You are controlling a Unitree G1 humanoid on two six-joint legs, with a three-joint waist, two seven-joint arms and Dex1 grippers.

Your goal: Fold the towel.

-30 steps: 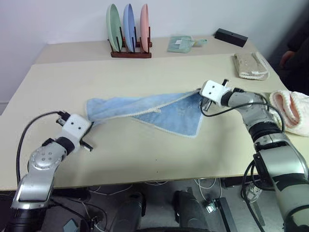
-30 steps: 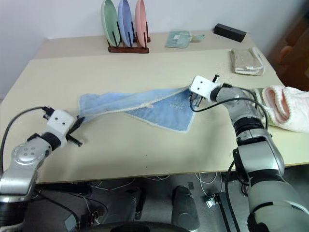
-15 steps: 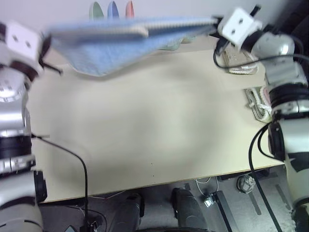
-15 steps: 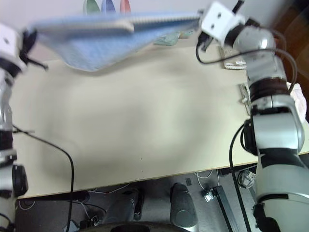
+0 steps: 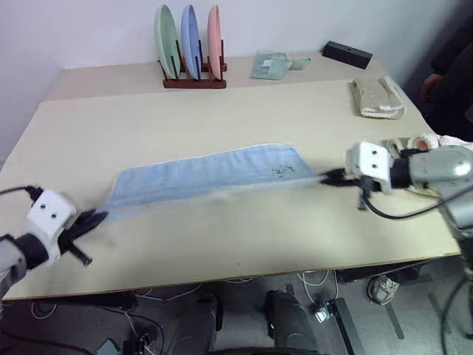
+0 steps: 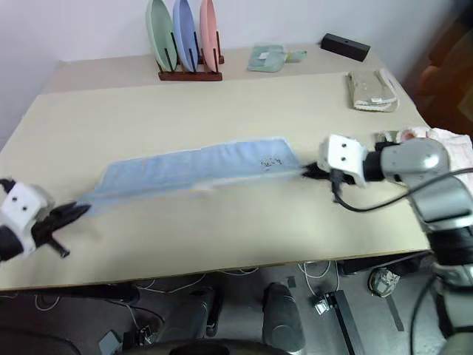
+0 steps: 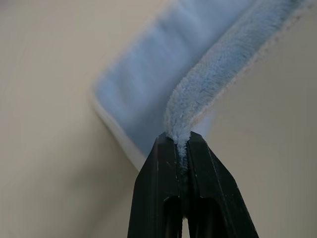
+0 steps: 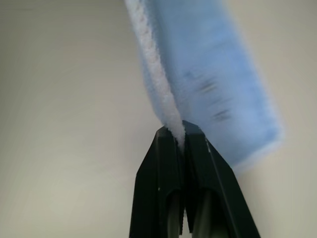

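I see the towel [image 5: 211,174] as a long, narrow strip of light-blue terry, fuzzy pile w/ a whitish trim edge and a small dark mark [image 5: 279,171] near its right-tool end. It's stretched out btwn my two tools across the smooth beige table [image 5: 222,111], the far long edge lying on the tabletop, the near edge blurred.

Left tool [image 5: 87,222]: black fingers together, clamped on the towel's corner. In the left wrist view the tool [image 7: 181,141] pinches a bunched ridge of plush cloth; the pile looks thick and nubby, running away from the tips, w/ a flatter layer of the strip beyond it.

Right tool [image 5: 332,177]: fingers together too, clamped on the opposite corner. In the right wrist view the tool [image 8: 177,134] grips the whitish trim edge right at the tips; the blue cloth spreads away past them.

Well beyond the towel from both tools, at the table's back: a dark wooden rack [image 5: 194,81] w/ three upright round plates, green [image 5: 164,41], blue [image 5: 190,38], pink [image 5: 215,38]. Also a small pale-green dustpan-like tool, a flat black box [image 5: 346,54], and a folded beige towel [image 5: 378,98]. Just past the right tool, a fluffy pink-and-white towel [image 5: 432,140] at the table's edge.
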